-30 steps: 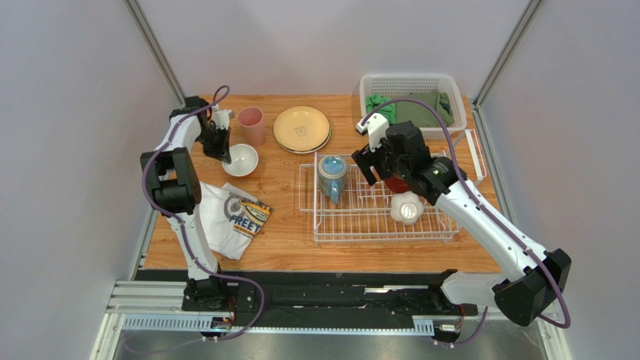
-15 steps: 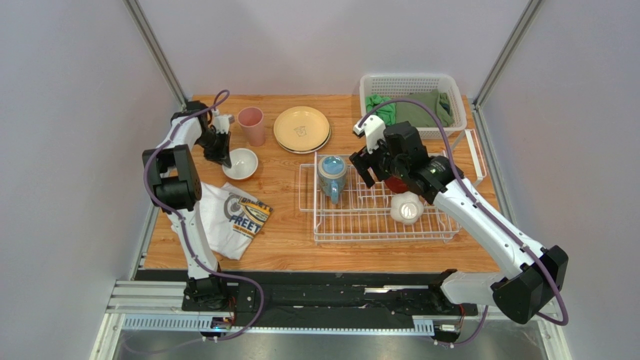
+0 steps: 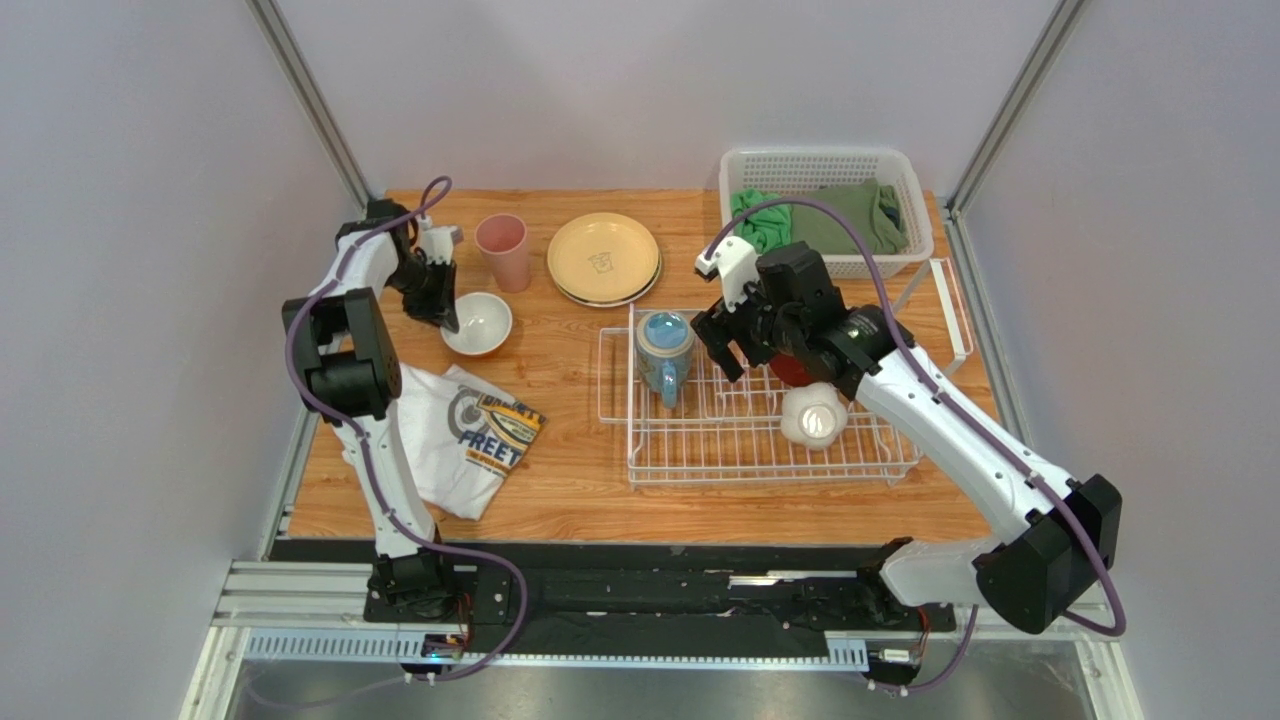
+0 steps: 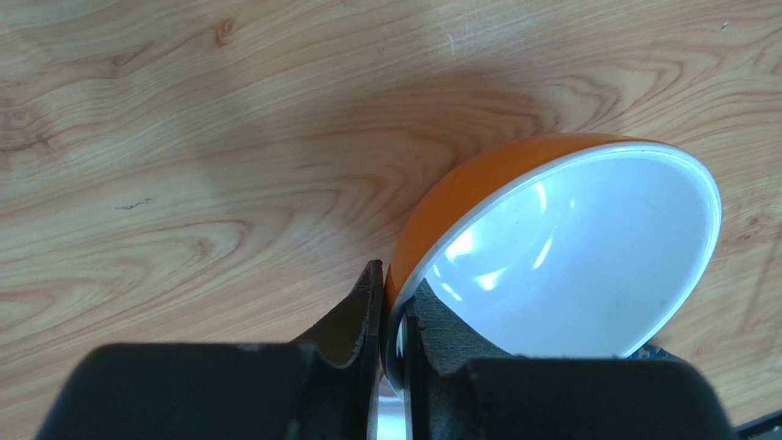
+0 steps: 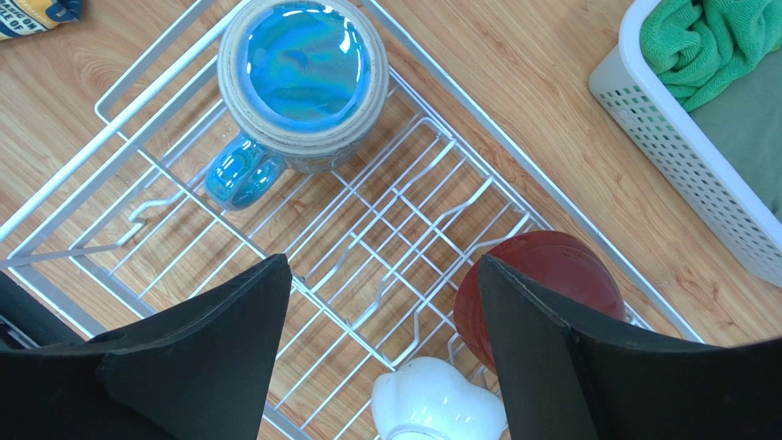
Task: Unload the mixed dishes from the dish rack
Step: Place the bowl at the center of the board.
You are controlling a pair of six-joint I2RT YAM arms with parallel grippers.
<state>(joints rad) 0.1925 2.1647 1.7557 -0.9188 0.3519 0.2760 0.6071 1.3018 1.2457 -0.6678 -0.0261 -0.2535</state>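
Three in the rack: the light-blue mug [image 5: 298,82], the dark red bowl [image 5: 541,275] and a small white bowl [image 5: 436,403] sit in the dish rack [image 3: 721,450], right of centre on the table [image 3: 571,450].
Already out: tan plates [image 3: 603,258] and a pink cup [image 3: 502,251] stand at the far side of the table, left of the rack.
Being placed: the orange bowl [image 4: 551,257], white inside, is at the far left, just beside the pink cup.
Progress: by my judgement about half done. Three pieces are out, and three remain to be lifted.
Left end effector [image 4: 390,293]: pressed together on the orange bowl's rim, one finger inside and one outside. The bowl is tilted, and I cannot tell whether it rests on the wood.
Right end effector [image 5: 381,275]: spread wide and holding nothing, it hovers above the rack.
Mug versus right end effector: the mug stands in the rack's far-left corner, left of the open fingers and apart from them.
Other rack pieces: the dark red bowl is just beside the right finger. The white bowl lies nearer, below the gap.
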